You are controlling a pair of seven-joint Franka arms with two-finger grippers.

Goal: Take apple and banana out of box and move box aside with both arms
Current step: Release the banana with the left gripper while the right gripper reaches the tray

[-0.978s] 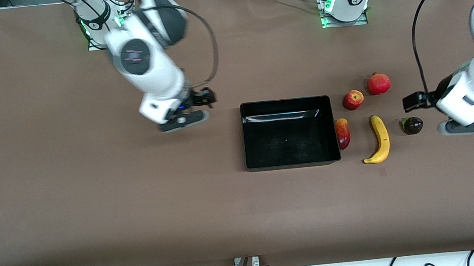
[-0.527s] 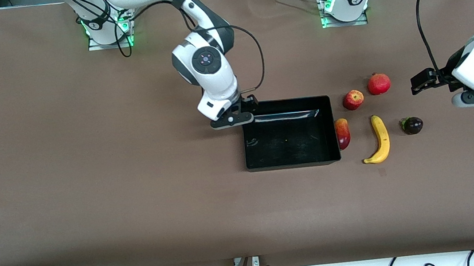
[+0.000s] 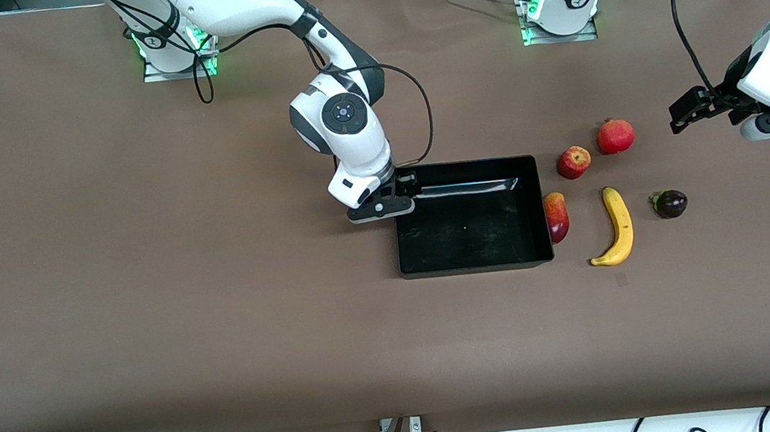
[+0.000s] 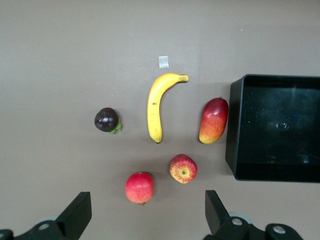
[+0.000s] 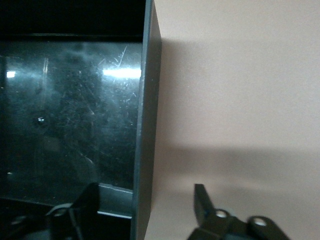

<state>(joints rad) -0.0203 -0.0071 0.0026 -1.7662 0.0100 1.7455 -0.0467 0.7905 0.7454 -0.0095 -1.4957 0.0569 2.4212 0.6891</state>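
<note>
At the corner of the box (image 5: 142,125) nearest the right arm's base, the right gripper (image 5: 145,210) had its fingers (image 5: 202,202) apart and set astride the wall — one finger inside the box, one outside above the table (image 3: 146,286). They stood on both sides of the wall, but I could not tell if they already pressed it. The right arm reached down to this place from its base.

Over the table at the left arm's end, the left gripper (image 4: 147,212) hung in the air with its fingers (image 4: 80,212) wide apart and nothing between them. It was well apart from the fruits, and the left arm waited there.

The box lay flat near the middle of the table with nothing in it. A mango (image 3: 557,216) lay just beside its wall, toward the left arm's end, perhaps touching it. The banana (image 3: 617,226) lay on the table beside the mango, more toward the left arm's end — its curved tip pointed to the front camera. The apple (image 3: 573,162) was farther from the front camera than the banana, with a pomegranate (image 3: 615,135) beside it. A dark round fruit (image 3: 670,203) lay beside the banana, closest to the left arm's end.
</note>
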